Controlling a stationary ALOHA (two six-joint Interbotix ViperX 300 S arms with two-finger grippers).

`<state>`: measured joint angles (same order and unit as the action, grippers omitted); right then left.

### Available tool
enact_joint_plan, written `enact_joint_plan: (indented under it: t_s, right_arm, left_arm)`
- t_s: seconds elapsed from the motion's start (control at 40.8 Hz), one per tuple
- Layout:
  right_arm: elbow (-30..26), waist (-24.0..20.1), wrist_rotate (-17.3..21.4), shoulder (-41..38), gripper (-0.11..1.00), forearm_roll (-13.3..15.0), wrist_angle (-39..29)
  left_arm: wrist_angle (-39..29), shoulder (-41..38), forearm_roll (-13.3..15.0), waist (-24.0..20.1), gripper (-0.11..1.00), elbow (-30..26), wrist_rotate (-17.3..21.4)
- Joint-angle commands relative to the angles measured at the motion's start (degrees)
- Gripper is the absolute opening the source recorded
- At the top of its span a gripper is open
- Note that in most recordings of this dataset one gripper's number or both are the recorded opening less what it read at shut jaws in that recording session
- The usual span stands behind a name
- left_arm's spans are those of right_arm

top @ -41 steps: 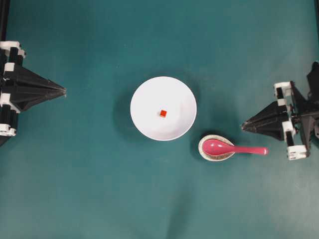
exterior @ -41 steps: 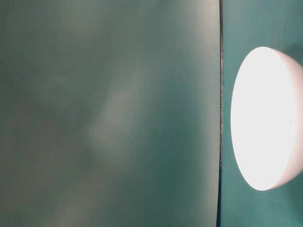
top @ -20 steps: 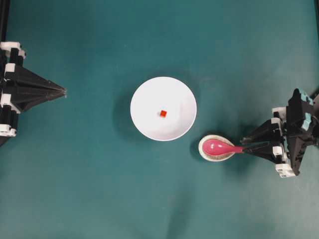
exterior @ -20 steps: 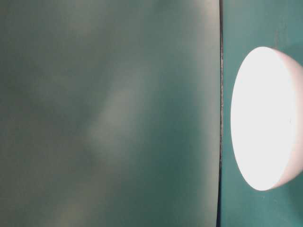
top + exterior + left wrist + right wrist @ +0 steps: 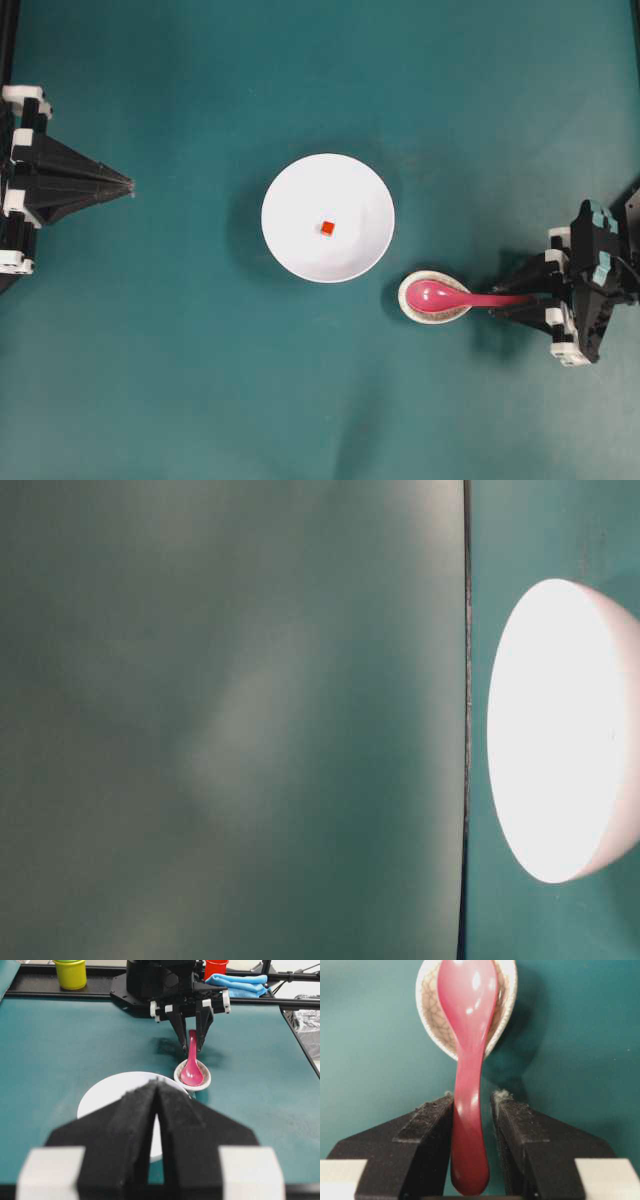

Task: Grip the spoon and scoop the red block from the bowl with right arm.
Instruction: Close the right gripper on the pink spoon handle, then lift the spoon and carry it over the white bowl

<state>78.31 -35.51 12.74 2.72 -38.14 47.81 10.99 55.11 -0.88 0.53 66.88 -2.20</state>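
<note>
A: Where is the pink spoon (image 5: 447, 296)?
B: At the lower right, with its scoop in the little speckled dish (image 5: 416, 308).
A: Is the right claw (image 5: 472, 1105) holding it?
B: No. Its two sides stand apart around the handle.
A: And the red block (image 5: 327, 228)?
B: In the white bowl (image 5: 290, 200), mid-frame.
A: The left claw (image 5: 157, 1091)?
B: Pressed together, far left.

My overhead view is evenly lit and sharp; the bowl (image 5: 565, 730) blows out to white glare at table level, beside a blurred green haze.
</note>
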Motion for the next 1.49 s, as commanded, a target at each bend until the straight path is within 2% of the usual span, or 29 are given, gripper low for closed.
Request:
enact_joint_plan:
  t_s: [0.0, 0.465, 0.71, 1.004, 1.151, 1.347, 1.47]
  right_arm:
    - [-0.4, -0.4, -1.2, 0.4, 0.40, -0.2, 0.6]
    - [-1.4, -0.4, -7.0, 0.4, 0.40, -0.4, 1.1]
    - [-1.4, -0.3, -7.8, 0.4, 0.40, -1.3, 2.8]
    - [-1.5, -0.4, -10.7, 1.1, 0.40, -3.2, 3.5]
    - [-1.6, -0.4, -11.2, 1.3, 0.36, -3.3, 3.9]
    - [-2.0, -0.3, -12.8, 1.5, 0.25, -3.3, 3.9]
    - [-3.0, 0.2, -14.7, 3.3, 0.24, -3.3, 3.9]
  left_arm:
    - [0.1, -0.4, -0.1, 0.2, 0.00, -1.4, 0.0]
    - [-0.3, -0.4, -0.1, 0.2, 0.00, -1.4, 0.0]
    - [-0.4, -0.4, -0.1, 0.1, 0.00, -1.4, 0.0]
    - [-0.3, -0.4, -0.1, 0.2, 0.00, -1.4, 0.0]
    - [-0.4, -0.4, -0.1, 0.2, 0.00, -1.4, 0.0]
    - [-1.1, -0.5, -0.1, 0.1, 0.00, -1.4, 0.0]
    - [-1.2, -0.5, -0.1, 0.2, 0.00, -1.4, 0.0]
